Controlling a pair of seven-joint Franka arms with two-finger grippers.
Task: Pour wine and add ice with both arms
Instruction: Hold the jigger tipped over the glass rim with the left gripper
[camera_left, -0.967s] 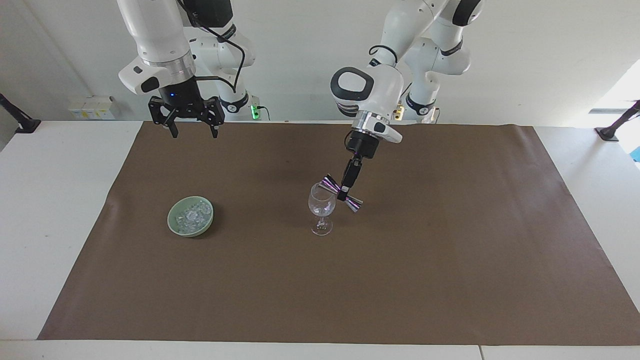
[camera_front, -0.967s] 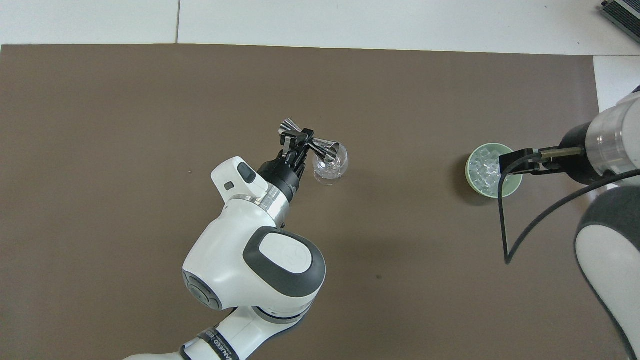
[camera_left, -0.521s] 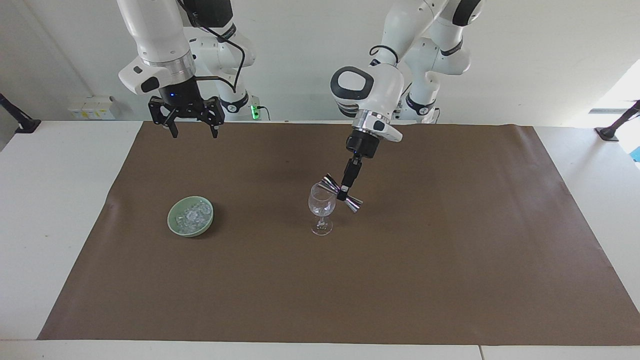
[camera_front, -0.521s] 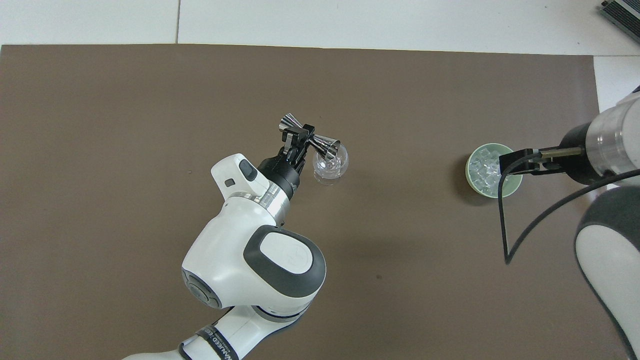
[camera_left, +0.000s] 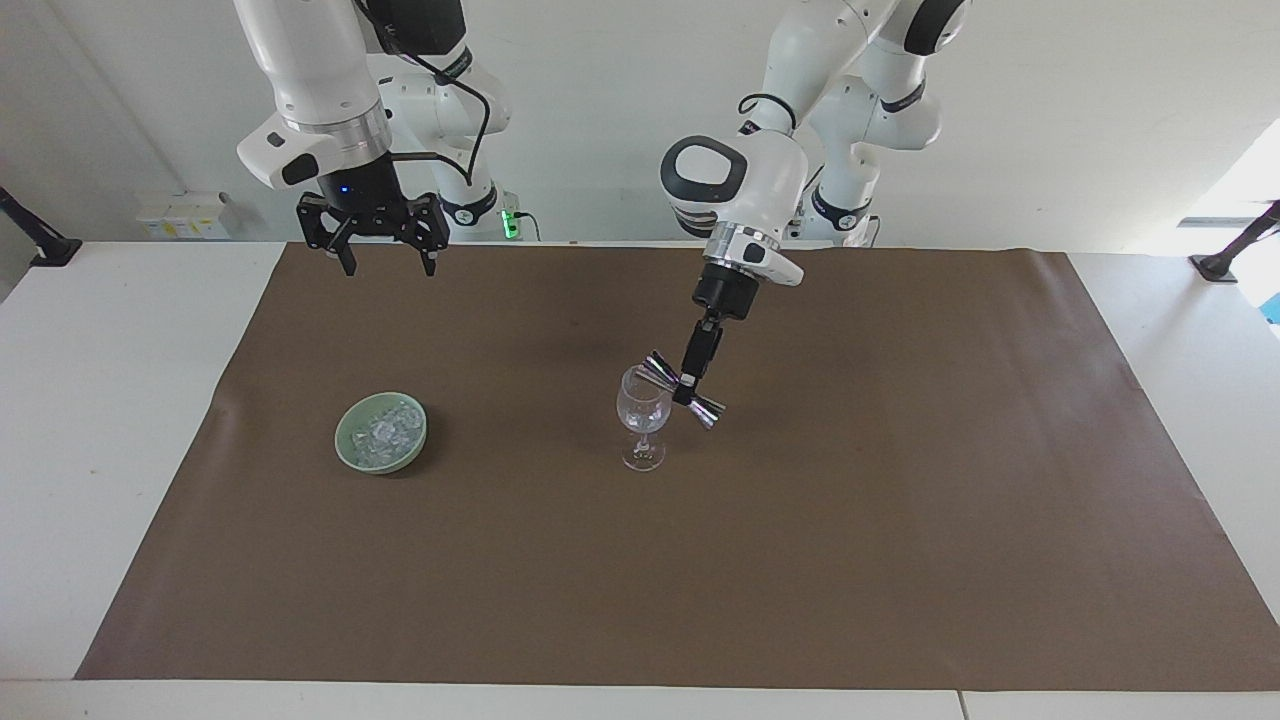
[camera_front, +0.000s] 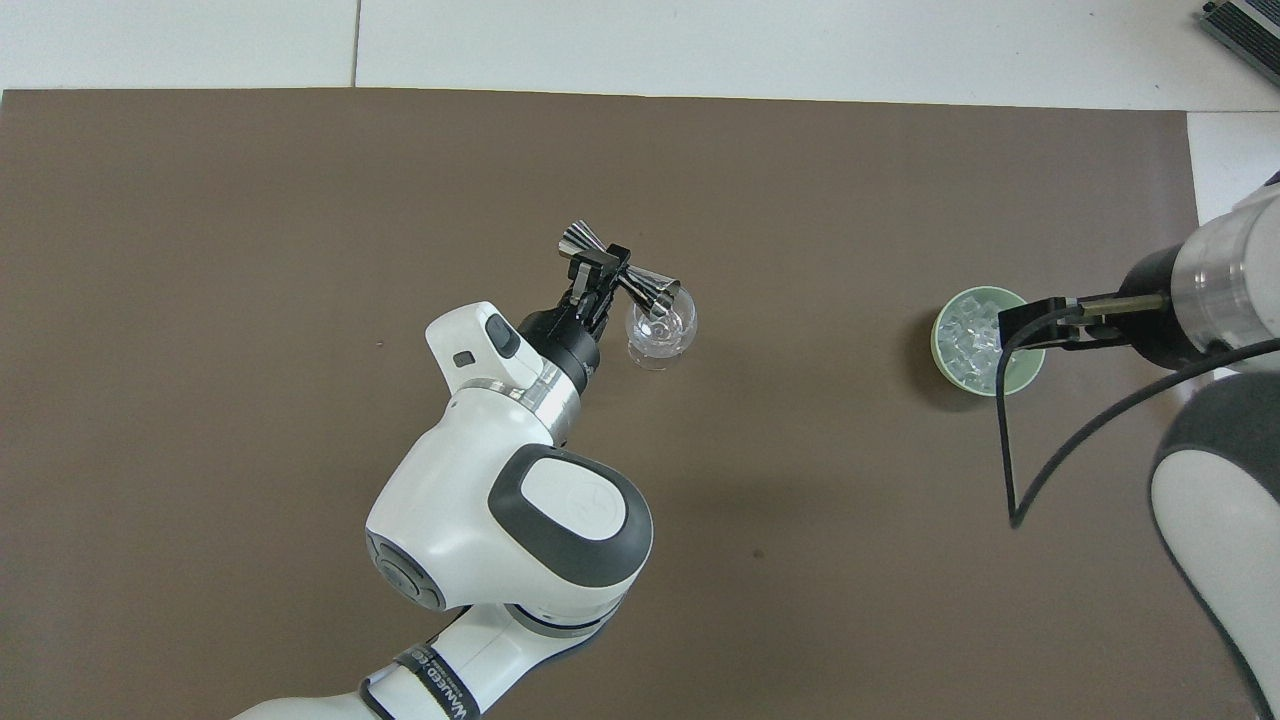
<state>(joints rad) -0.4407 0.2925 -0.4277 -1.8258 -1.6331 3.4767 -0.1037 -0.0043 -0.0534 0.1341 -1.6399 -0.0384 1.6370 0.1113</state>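
A clear wine glass stands upright mid-table; it also shows in the overhead view. My left gripper is shut on the waist of a shiny metal double-cone jigger, tilted with one cup over the glass's rim; the overhead view shows the same gripper and jigger. A pale green bowl holding ice sits toward the right arm's end. My right gripper hangs open and empty, high up. In the overhead view it overlaps the bowl of ice.
A brown mat covers most of the white table. A black cable loops down from the right wrist.
My left wrist has shifted slightly, keeping the jigger tilted over the glass. The right arm has not moved.
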